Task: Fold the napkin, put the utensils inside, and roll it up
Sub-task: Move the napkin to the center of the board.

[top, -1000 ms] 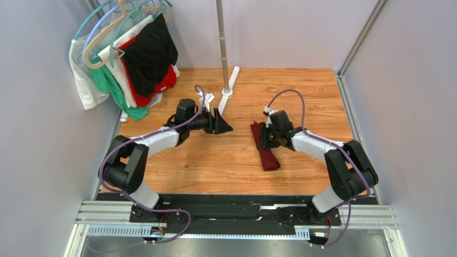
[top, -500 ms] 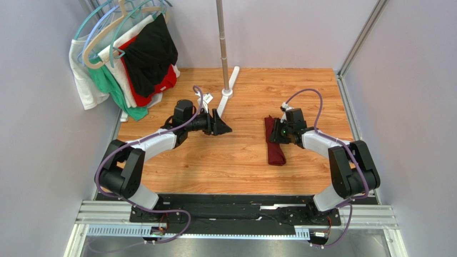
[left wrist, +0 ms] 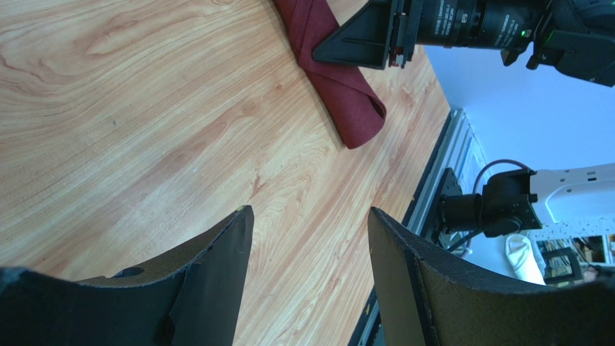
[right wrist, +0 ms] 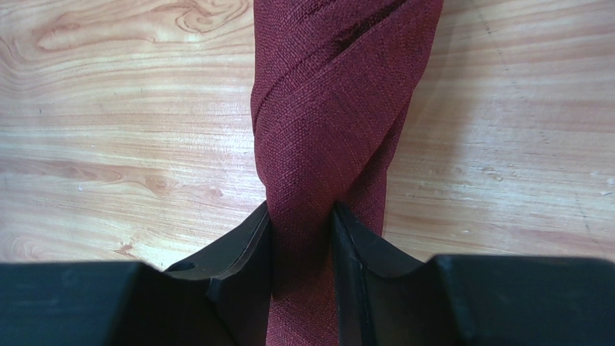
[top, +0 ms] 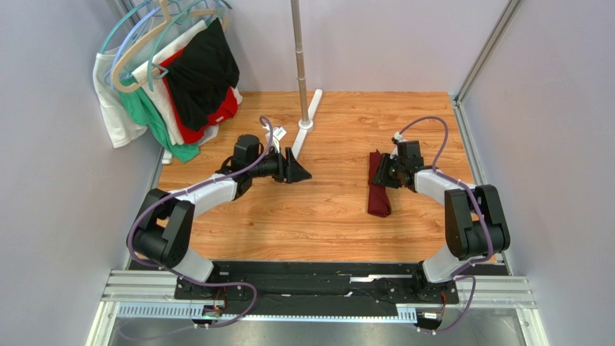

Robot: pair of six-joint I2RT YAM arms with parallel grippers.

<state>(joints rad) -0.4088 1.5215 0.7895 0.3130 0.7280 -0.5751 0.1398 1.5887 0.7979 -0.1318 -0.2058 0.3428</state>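
The napkin point(top: 378, 197), rolled into a narrow maroon bundle, lay on the table point(top: 303, 220) right of centre, pinched near its middle by the right gripper point(right wrist: 302, 216), while the left gripper point(left wrist: 309, 216) hung well apart, wide and empty.

1. The left arm point(top: 211, 191) rises from its base, bends at the elbow and sends its forearm forward and to the right.
2. The left gripper point(top: 299, 171) points right, its fingers point(left wrist: 216, 267) well apart and holding nothing.
3. The right arm point(top: 473, 223) is folded tightly, its forearm angled left.
4. The right gripper point(right wrist: 302, 216) has its fingers pinched on the napkin point(right wrist: 325, 115).
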